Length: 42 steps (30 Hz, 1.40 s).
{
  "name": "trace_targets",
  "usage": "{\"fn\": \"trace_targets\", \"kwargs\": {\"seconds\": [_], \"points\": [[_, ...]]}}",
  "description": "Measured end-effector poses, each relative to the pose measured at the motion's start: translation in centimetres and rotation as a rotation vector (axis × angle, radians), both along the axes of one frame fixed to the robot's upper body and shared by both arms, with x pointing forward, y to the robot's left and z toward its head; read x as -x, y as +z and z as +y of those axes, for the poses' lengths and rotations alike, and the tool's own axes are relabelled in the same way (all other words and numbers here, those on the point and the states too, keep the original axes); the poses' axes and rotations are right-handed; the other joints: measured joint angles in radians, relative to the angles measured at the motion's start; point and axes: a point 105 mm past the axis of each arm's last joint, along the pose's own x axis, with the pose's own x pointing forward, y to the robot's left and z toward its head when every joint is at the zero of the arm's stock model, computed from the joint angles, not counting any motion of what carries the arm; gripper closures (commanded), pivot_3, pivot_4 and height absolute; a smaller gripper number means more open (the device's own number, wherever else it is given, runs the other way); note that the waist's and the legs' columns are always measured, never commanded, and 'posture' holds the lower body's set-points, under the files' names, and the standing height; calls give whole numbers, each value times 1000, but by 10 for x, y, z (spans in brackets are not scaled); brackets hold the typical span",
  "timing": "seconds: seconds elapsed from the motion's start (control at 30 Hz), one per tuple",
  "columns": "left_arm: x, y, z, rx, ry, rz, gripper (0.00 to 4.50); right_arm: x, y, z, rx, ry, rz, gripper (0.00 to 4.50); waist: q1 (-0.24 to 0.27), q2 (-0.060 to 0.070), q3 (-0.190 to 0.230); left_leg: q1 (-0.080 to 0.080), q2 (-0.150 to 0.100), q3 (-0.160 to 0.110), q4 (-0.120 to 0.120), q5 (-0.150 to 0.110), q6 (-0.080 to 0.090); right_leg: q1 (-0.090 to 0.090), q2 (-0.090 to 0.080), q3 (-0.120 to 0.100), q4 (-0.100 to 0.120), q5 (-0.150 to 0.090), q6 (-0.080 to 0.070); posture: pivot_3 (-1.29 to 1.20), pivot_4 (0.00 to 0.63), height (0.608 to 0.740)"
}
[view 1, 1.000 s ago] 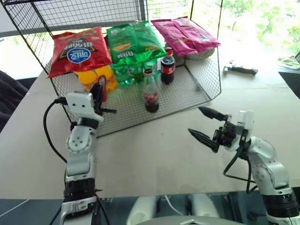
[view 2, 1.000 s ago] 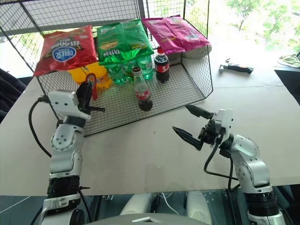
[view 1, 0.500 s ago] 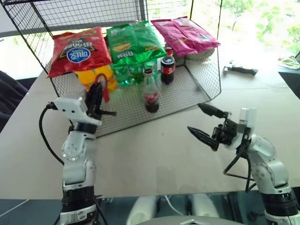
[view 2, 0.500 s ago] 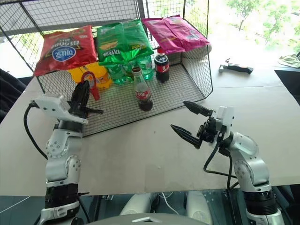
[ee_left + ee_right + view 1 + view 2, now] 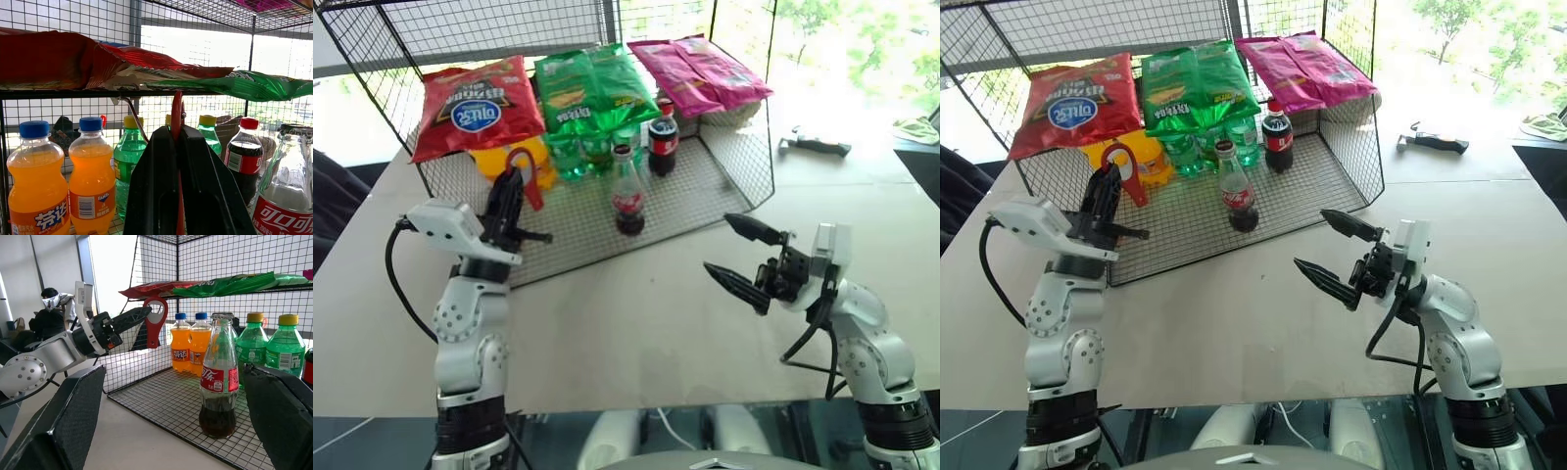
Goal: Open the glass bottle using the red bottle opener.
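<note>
The glass bottle [image 5: 628,196] stands upright on the wire rack's mesh floor [image 5: 705,186], with dark liquid low in it, a red label and its cap on. My left gripper [image 5: 509,188] is raised to the left of the bottle and is shut on the red bottle opener [image 5: 524,171]. The opener's loop head [image 5: 155,308] sticks up past the fingertips, and in the left wrist view the opener [image 5: 177,115] shows edge-on between the fingers. My right gripper [image 5: 719,245] hovers open over the table, in front and to the right of the bottle, pointing toward it with nothing in it.
Behind the glass bottle stand orange soda bottles [image 5: 63,186], green bottles [image 5: 266,352] and a dark cola bottle [image 5: 664,142] with a red cap. Red [image 5: 475,103], green [image 5: 592,88] and pink [image 5: 700,73] snack bags lie on the rack's shelf. A black tool [image 5: 815,147] lies far right.
My left hand has rolled at the wrist and drawn slightly back and up, still gripping the opener. The right arm has kept still.
</note>
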Motion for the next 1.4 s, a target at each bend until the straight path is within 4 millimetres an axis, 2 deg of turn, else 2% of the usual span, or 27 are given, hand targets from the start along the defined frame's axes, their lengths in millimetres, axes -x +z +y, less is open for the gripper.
{"fn": "trace_targets", "kwargs": {"seconds": [0.27,0.47,0.67,1.07,1.23,1.4], "points": [[2,-5,-1,126,-85,32,4484,0,-1,0,8,-4,1,0,0,0,0,0,0,0,0,0,0,0,0,0,0,0,0,0,150,740],[4,-5,-2,347,-201,35,4484,-2,-4,-1,16,-10,4,0,-1,0,0,0,0,0,0,0,0,0,0,0,0,0,0,0,150,740],[3,-2,-3,493,-300,35,4484,-2,-5,-2,22,-14,-7,0,-2,0,0,0,0,0,0,0,0,0,0,0,0,0,0,0,150,740],[6,-1,-2,695,-433,31,4484,-4,-6,0,30,-35,1,0,-3,0,0,0,0,1,0,0,0,0,1,1,-1,0,0,0,150,740],[9,-2,-1,721,-477,43,4484,1,5,10,29,-27,-19,0,-5,0,0,-1,0,1,0,0,0,0,1,1,-1,0,0,0,150,740],[11,-1,-1,714,-502,43,4484,1,7,11,28,-31,-24,0,-5,0,0,-1,0,2,0,0,1,-1,4,2,-3,0,0,0,150,740]]}}
